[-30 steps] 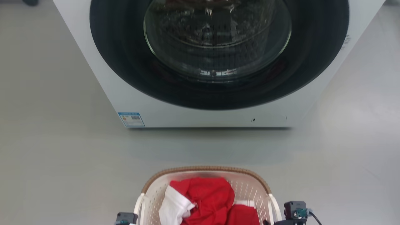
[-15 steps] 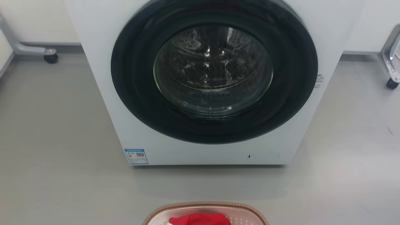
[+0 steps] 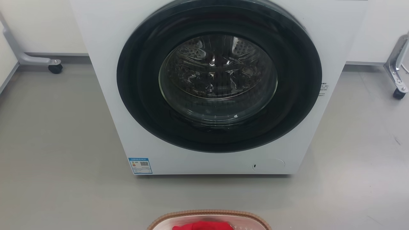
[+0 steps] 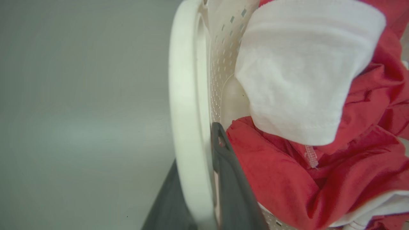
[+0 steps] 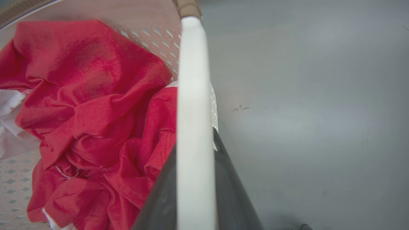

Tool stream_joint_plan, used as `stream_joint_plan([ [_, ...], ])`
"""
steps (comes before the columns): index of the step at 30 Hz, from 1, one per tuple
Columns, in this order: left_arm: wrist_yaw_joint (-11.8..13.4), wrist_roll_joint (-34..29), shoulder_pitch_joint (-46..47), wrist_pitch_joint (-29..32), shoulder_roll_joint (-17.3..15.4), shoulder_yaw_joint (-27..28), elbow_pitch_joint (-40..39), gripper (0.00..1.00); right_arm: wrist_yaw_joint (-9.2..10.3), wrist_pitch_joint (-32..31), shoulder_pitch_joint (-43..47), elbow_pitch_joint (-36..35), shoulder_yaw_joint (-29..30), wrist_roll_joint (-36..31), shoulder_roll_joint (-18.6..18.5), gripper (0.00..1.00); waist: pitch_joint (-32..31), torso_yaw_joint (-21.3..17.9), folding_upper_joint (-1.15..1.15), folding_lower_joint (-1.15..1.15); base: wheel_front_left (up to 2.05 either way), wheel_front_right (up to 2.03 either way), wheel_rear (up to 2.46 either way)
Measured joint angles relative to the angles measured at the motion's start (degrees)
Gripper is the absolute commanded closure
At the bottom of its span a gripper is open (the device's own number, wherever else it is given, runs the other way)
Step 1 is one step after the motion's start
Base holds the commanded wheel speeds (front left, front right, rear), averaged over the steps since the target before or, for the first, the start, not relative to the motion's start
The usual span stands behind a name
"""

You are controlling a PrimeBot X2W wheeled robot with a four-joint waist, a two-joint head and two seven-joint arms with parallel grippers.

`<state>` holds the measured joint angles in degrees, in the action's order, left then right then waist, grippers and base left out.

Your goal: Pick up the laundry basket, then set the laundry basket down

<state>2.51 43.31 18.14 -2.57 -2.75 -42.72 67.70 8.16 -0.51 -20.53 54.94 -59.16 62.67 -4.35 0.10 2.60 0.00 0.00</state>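
Head view has risen, less laundry basket [image 3: 209, 214] showing; left gripper [image 4: 196, 150] and right gripper [image 5: 194, 145] clamp its handles [image 4: 188, 95].

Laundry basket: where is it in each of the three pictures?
Head view: laundry basket at bottom centre, brown rim showing.
Left wrist view: its white handle up the middle, wall to the right.
Right wrist view: other handle up the middle, inside to the left.
Shared landmark: the red garment inside it.
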Motion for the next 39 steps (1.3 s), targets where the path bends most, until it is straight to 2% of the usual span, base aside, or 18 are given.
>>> stream_joint_plan([
  [39, 0.52, 2.34, -0.97, 0.94, -0.12, -2.65, -0.07, 1.00, 0.26, 0.66, -0.08, 1.45, -5.15, 6.15, -0.07, 1.00, 0.24, -0.91, 0.00, 0.01, 0.00, 0.00, 0.00],
])
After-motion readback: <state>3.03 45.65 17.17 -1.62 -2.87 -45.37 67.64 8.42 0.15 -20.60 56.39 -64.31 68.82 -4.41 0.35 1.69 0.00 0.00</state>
